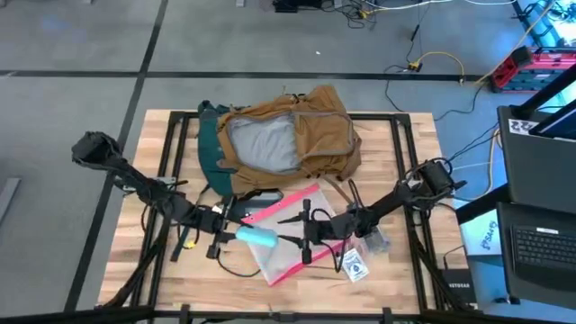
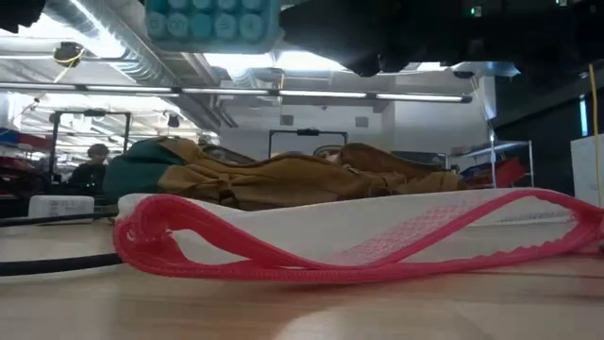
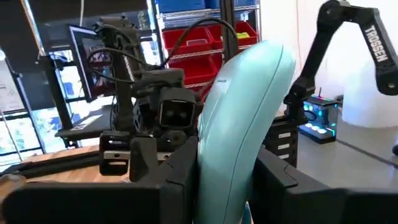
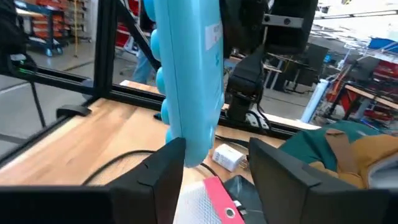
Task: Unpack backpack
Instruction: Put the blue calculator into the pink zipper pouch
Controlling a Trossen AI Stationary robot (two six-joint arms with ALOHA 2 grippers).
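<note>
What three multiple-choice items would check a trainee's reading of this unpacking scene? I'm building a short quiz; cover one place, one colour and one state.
1. Where does the clear pouch lie?
A. inside the backpack
B. on the table in front of the backpack
C. on the floor

2. What colour is the pouch's edging?
A. pink
B. yellow
C. black

3. What is the state of the left claw?
A. open and empty
B. shut on the light blue object
C. out of view

Answers:
1 B: the high view shows the pouch flat on the wooden table, nearer the arms than the backpack.
2 A: the low view shows a pink rim around the pouch.
3 B: the left wrist view shows the light blue object clamped between the left claw's fingers, above the pouch; the right claw faces it, open.
</note>
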